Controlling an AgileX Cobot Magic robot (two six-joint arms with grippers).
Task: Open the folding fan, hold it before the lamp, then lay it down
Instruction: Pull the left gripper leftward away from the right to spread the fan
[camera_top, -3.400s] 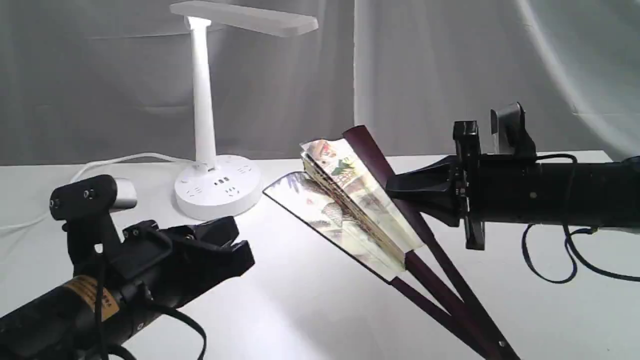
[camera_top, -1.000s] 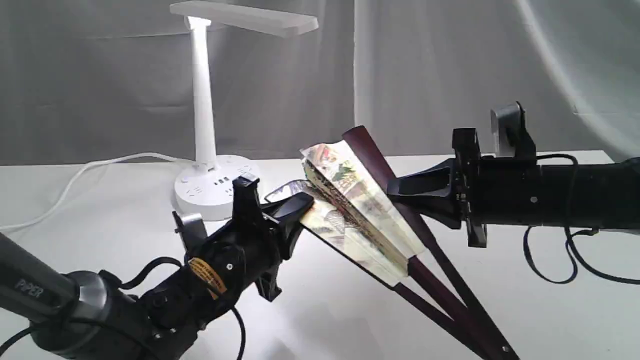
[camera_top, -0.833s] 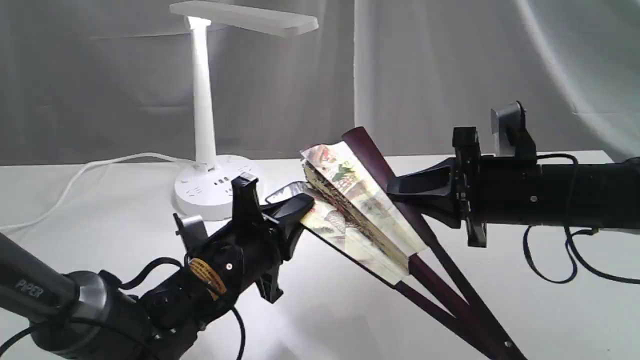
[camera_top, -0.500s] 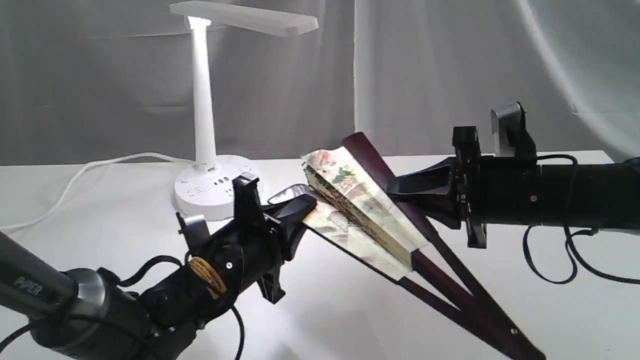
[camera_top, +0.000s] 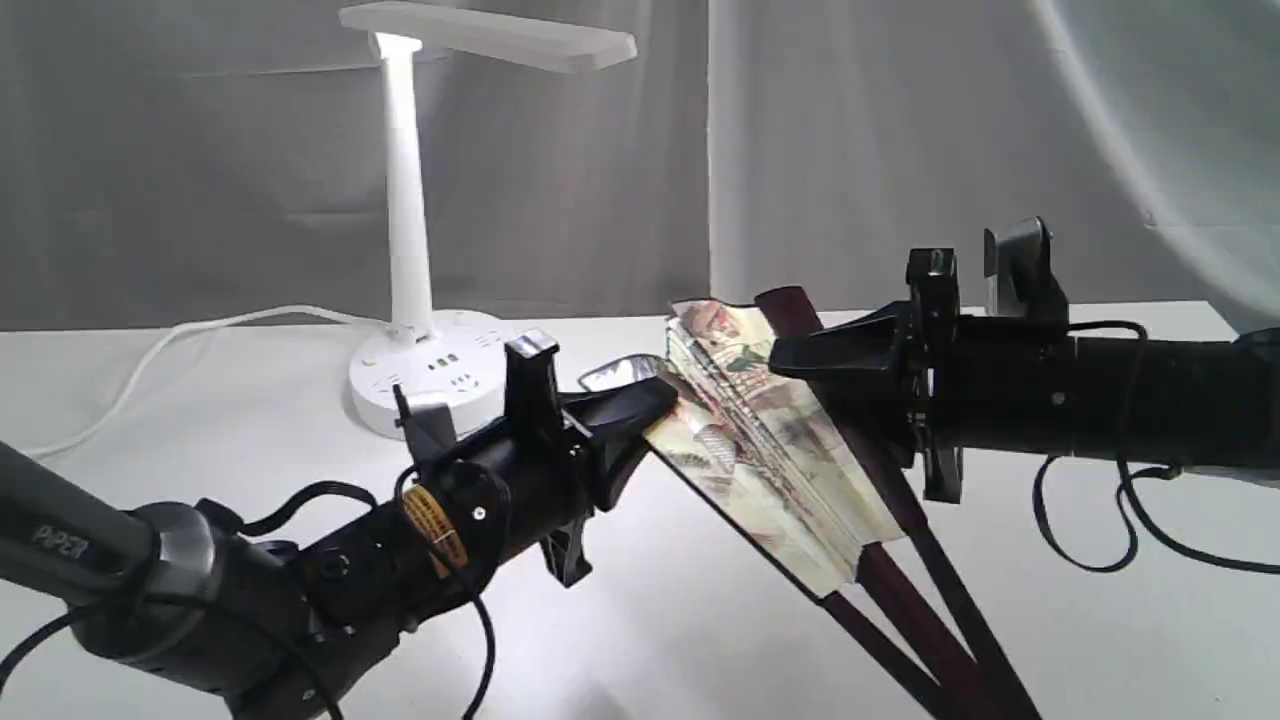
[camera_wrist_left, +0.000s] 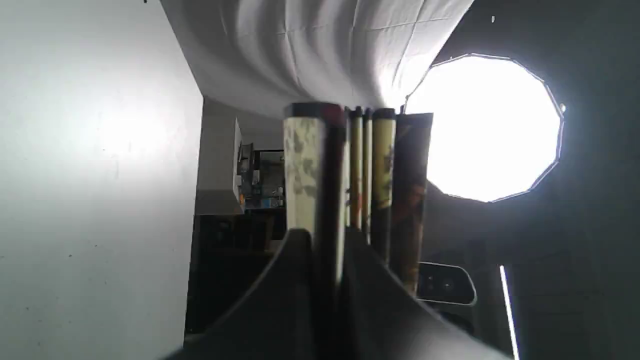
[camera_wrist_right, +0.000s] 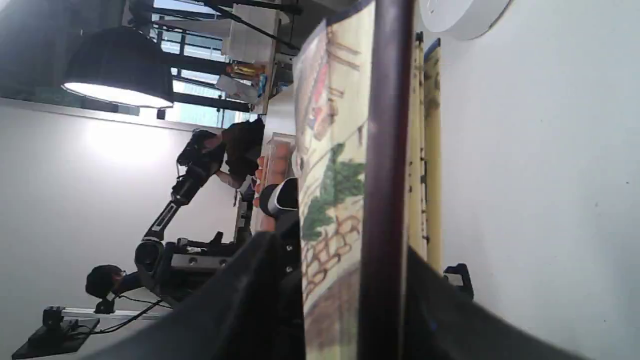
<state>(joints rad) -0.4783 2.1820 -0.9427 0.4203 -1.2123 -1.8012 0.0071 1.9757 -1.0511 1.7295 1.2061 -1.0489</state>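
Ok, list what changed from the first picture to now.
The left gripper swung in from the near left and closed its jaws on the folding fan's left edge. The fan, now loose between the right gripper's part-open jaws, tipped its top rightward and lower. The lamp stayed put.

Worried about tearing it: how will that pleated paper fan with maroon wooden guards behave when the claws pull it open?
The pleated cream paper fan with maroon wooden guards is thin paper on slim ribs, so probably light. Its guards look stiff, so the left claw and right claw likely hold firm. The pleats between look floppy and could tear if yanked.
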